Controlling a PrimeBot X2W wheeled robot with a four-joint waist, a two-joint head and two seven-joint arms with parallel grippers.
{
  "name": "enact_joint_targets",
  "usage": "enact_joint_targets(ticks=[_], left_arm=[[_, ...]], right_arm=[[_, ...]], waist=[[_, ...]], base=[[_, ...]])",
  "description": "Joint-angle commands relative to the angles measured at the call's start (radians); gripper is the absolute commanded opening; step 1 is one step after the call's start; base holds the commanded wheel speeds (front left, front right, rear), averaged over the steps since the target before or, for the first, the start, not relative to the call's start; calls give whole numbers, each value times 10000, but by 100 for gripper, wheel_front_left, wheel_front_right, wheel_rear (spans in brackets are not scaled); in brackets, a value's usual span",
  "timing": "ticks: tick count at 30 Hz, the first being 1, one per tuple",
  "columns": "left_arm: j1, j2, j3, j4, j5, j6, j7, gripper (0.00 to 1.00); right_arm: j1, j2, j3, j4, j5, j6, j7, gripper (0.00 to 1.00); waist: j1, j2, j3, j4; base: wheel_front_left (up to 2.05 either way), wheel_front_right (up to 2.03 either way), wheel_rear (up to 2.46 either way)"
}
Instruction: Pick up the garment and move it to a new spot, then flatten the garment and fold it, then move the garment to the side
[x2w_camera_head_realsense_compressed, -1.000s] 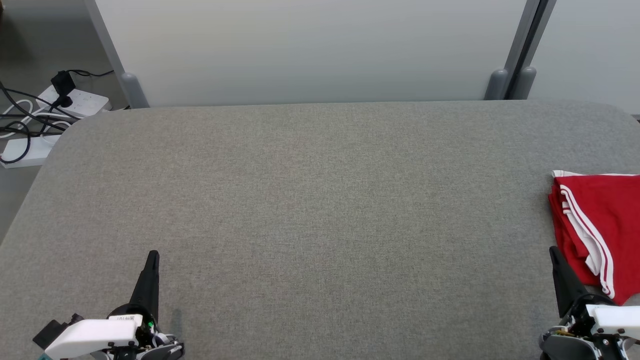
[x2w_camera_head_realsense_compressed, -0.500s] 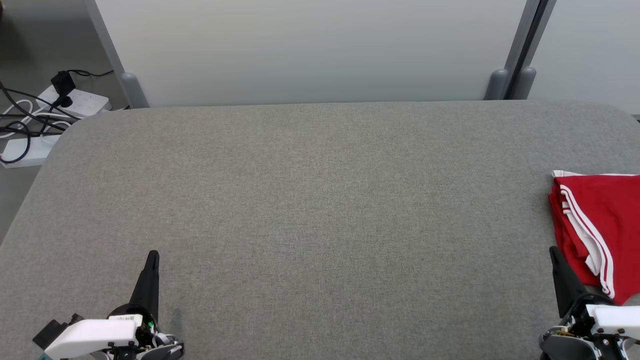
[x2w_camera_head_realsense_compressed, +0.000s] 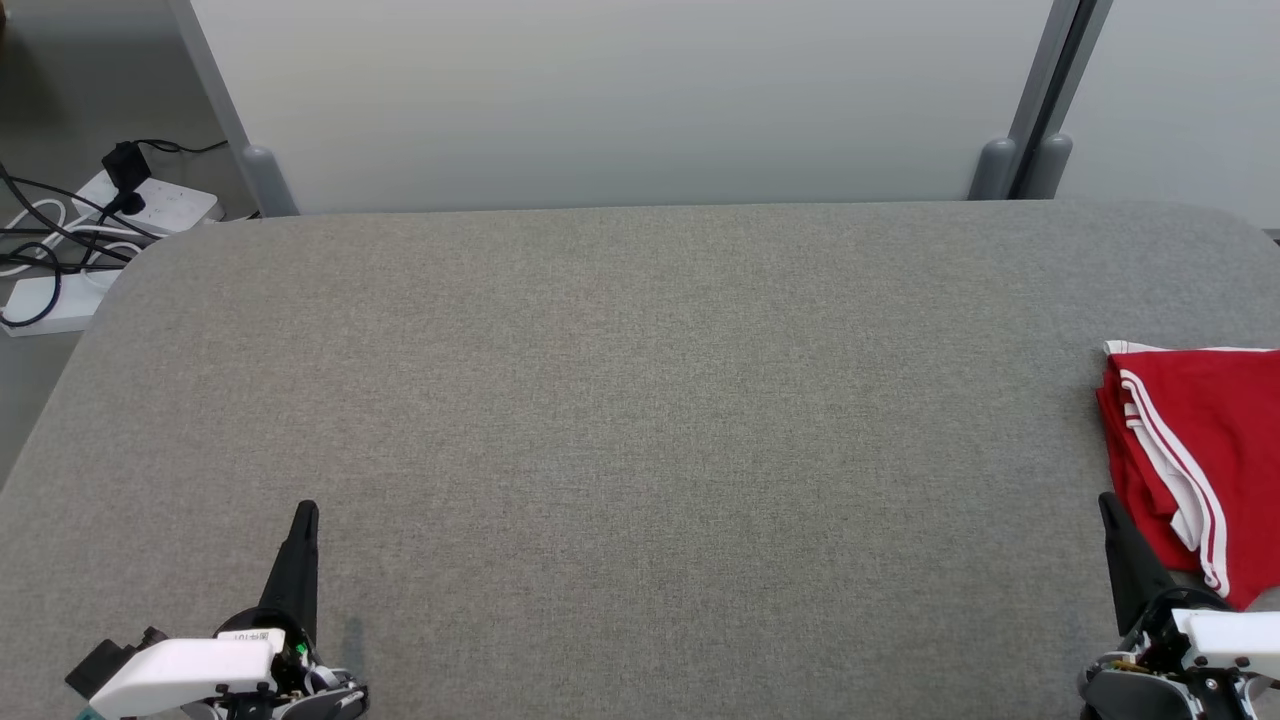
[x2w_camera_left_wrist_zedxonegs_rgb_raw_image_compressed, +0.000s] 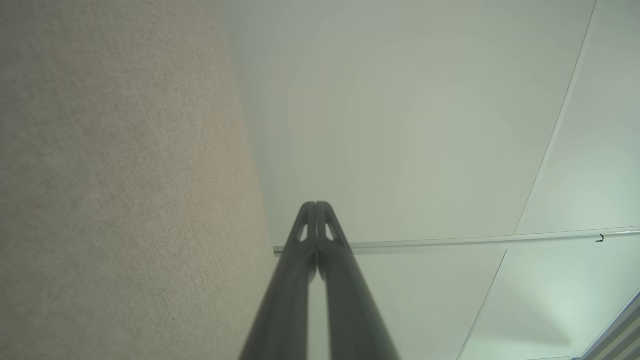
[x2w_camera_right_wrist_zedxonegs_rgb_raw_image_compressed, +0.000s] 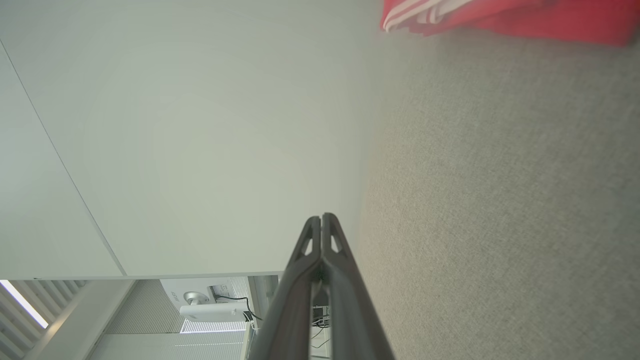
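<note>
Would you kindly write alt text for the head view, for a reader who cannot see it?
A red garment with white stripes lies folded at the far right of a grey fabric-covered table. The left gripper and right gripper point up from the bottom corners, both shut and empty.

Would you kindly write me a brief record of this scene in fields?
table: grey fabric top
garment: red with white stripes, folded, at the table's right edge
left end effector: shut, empty, near left
right end effector: shut, empty, beside the garment
floor, far left: power strips with cables
</note>
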Motion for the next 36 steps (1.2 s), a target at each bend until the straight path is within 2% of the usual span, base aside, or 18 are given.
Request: enact_joint_targets(ticks=[1,36], left_arm=[[-576,214,328,-274,-43,-82,67,0],[-576,214,327,-275,-44,-83,67,0]], right_arm=[[-357,-106,145,-305,112,44,75,0],[-357,-106,146,-305,113,44,75,0]], waist=[[0,0,0,0],[0,0,0,0]], base=[[0,0,0],[0,0,0]])
